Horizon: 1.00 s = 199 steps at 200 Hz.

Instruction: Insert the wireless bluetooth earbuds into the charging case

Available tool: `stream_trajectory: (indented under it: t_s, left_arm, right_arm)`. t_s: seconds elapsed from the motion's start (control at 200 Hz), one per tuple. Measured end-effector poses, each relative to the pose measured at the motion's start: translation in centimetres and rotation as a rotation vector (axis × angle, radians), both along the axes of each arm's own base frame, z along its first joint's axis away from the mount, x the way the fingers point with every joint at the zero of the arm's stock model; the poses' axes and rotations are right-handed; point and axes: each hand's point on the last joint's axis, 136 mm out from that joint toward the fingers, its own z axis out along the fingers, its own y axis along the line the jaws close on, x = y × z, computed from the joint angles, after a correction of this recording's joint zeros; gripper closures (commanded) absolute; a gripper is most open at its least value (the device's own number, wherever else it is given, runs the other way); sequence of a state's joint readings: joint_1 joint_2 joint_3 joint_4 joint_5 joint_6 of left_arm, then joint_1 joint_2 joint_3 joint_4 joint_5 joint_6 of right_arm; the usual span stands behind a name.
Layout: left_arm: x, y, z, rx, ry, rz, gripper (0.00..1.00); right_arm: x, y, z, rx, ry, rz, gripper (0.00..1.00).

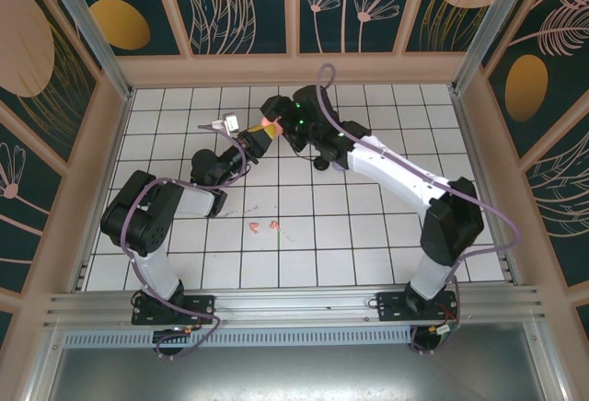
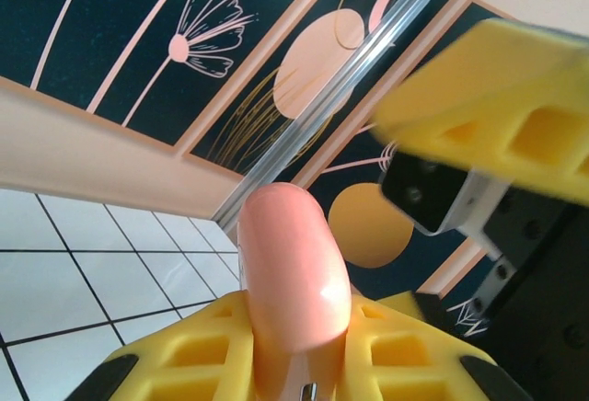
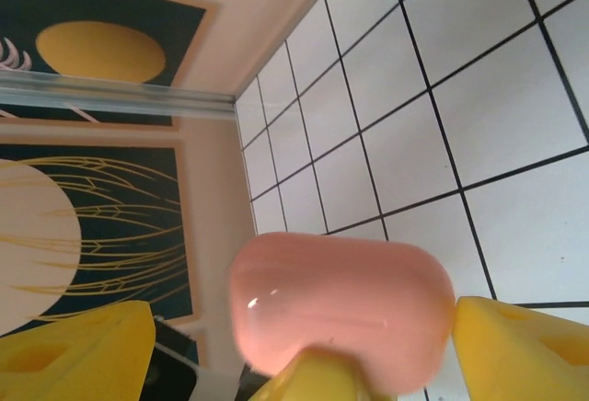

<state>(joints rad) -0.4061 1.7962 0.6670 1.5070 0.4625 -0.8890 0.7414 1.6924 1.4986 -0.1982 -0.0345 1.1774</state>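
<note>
Pink charging case [image 2: 293, 281] clenched in left gripper [image 2: 299, 364], long axis standing straight out of that grip, rounded end outward, right gripper [image 3: 299, 346] released alongside.

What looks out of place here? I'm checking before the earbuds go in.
Two salmon earbuds lie loose on the tiles, apart from the salmon case clamped in the left gripper. Nothing looks damaged.

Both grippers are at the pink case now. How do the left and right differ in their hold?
The left gripper is shut on the charging case; the right gripper stands open around it, one finger clear of it. The left reaches in from the left side, the right from the right. Both have yellow fingers and meet at the case.
</note>
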Motion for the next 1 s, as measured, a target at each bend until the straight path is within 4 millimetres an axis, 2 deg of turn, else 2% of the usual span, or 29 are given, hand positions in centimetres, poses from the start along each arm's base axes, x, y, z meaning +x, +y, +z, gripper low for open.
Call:
stream_trajectory:
  t_s: [0.15, 0.255, 0.355, 0.515, 0.61, 0.686, 0.856, 0.996]
  left_arm:
    - [0.1, -0.1, -0.7, 0.016, 0.027, -0.005, 1.0]
    - [-0.1, -0.5, -1.2, 0.042, 0.05, -0.028, 1.0]
    - [-0.2, -1.1, -1.2, 0.067, 0.058, -0.067, 1.0]
    - [-0.7, -2.2, -0.4, 0.105, 0.041, -0.143, 1.0]
    - [-1.0, -3.0, 0.0, 0.124, 0.031, -0.198, 1.0]
    - [-1.4, -3.5, 0.1, 0.141, 0.03, -0.245, 1.0]
    - [-2.4, -4.3, -0.2, 0.169, 0.047, -0.336, 1.0]
    - [-3.2, -4.7, -0.7, 0.183, 0.066, -0.393, 1.0]
  right_arm:
    - [-0.3, -4.0, 2.8, 0.019, -0.076, -0.047, 0.15]
    - [-1.0, -7.2, 3.4, -0.013, -0.131, -0.063, 0.16]
    - [-1.5, -9.8, 2.4, -0.079, -0.174, -0.055, 0.17]
    - [-2.0, -12.9, -1.6, -0.216, -0.247, 0.046, 0.18]
    - [-2.8, -13.0, -3.5, -0.287, -0.32, 0.168, 0.17]
    - [-3.8, -12.2, -3.8, -0.313, -0.391, 0.269, 0.18]
    - [-4.8, -10.5, -2.1, -0.316, -0.566, 0.417, 0.19]
    - [-5.2, -9.5, -1.2, -0.298, -0.635, 0.483, 0.2]
